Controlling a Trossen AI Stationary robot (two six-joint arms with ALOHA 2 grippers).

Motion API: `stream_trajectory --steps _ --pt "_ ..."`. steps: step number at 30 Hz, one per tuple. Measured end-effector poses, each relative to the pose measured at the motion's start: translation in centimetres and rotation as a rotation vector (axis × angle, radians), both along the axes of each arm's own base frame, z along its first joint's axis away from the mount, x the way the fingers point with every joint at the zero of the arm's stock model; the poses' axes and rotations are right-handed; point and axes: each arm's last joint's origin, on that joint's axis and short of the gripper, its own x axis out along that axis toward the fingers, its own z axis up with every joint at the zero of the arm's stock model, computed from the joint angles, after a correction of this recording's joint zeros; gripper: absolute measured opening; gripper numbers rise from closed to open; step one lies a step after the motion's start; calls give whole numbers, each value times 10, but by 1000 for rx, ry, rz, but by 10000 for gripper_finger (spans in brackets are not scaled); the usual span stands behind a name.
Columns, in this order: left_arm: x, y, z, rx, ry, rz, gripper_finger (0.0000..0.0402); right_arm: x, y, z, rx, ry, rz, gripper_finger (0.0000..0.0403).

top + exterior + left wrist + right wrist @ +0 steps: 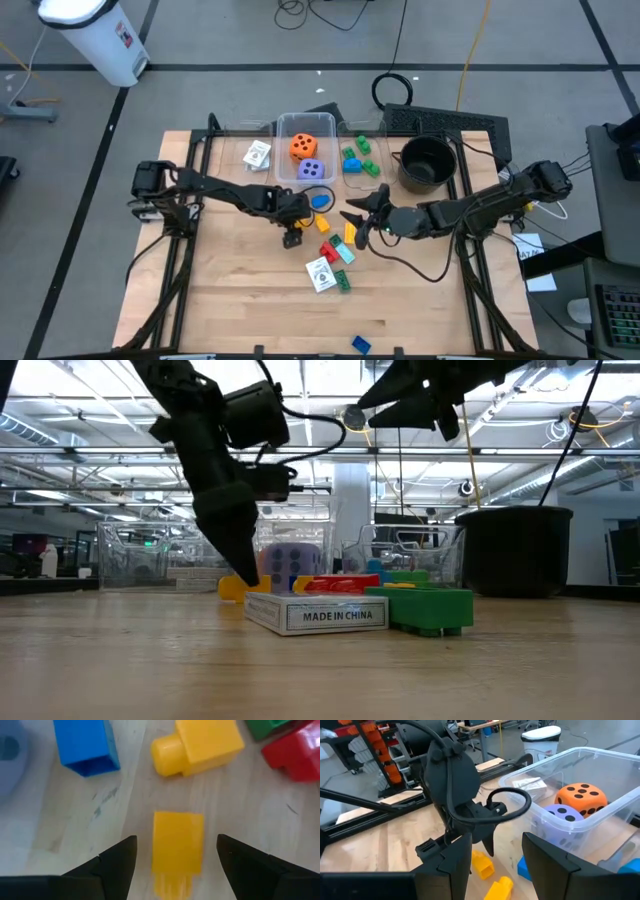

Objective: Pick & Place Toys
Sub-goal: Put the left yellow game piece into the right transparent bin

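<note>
The toys were split between bin and table: an orange die (pixel 301 147) and a purple die (pixel 310 170) lay in the clear bin (pixel 283 127), while loose bricks and a card pack (pixel 321 273) sat on the wood in front of it. The left gripper (pixel 176 857) was down at the table with its fingers apart and a small yellow brick (pixel 177 846) lying between them, a gap showing on each side, so nothing was gripped yet. Just beyond the fingertips lay a second yellow brick (pixel 197 746); a blue brick (pixel 86 745) sat beyond the one finger and a red brick (pixel 295 755) beyond the other.

The right gripper (pixel 496 855) hung above the table with its fingers spread on nothing, looking across at the left arm's wrist and the bin.

The risks, as I judged them: the brick looked a little closer to one finger, so an uneven close could push or twist it out instead of pinching it. The neighbouring yellow brick was near enough to be nudged. With both grippers near the same cluster, the arms could foul each other.
</note>
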Motion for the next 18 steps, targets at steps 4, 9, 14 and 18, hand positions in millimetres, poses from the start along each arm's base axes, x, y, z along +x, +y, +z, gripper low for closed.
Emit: stream_trajectory --steps 4,9,14,18 --pt "2 1 -8 -10 17 3 277 -1 0 -2 -5 23 0 167" --pt "2 0 -15 -24 51 37 256 -1 0 -4 -1 36 -2 167" --pt "5 3 -12 -54 19 114 180 -1 0 -3 1 28 -2 167" --pt "11 8 4 -98 -51 145 131 0 0 -1 4 11 -2 167"
